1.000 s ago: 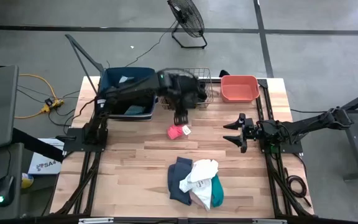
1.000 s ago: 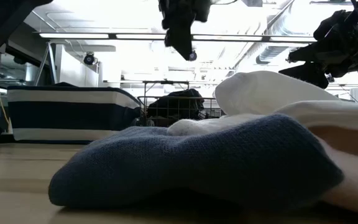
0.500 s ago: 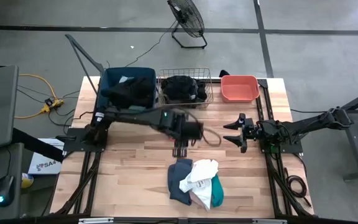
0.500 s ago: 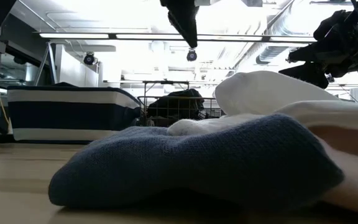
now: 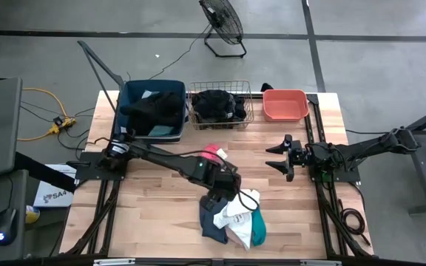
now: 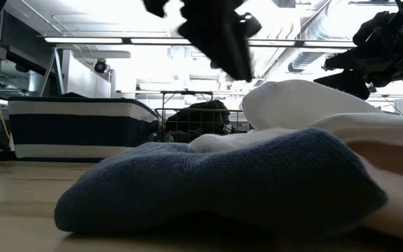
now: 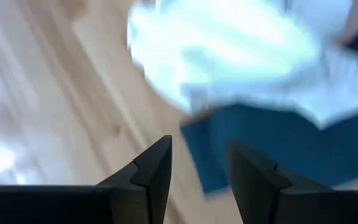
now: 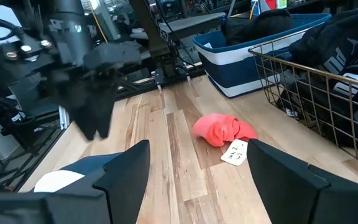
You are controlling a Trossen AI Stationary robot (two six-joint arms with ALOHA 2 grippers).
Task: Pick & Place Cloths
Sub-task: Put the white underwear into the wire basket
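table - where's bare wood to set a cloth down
Free: the near-left corner of the table, left of the cloth pile, and the strip between the pink cloth and the right gripper. Crowded: the far edge with blue tub, basket, coral tub.

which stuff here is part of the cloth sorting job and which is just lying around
Job: pink cloth; pile of grey-blue, white and teal cloths; black cloths in the wire basket; blue tub; coral tub; left gripper; right gripper.
Lying about: floor fan; yellow cable.
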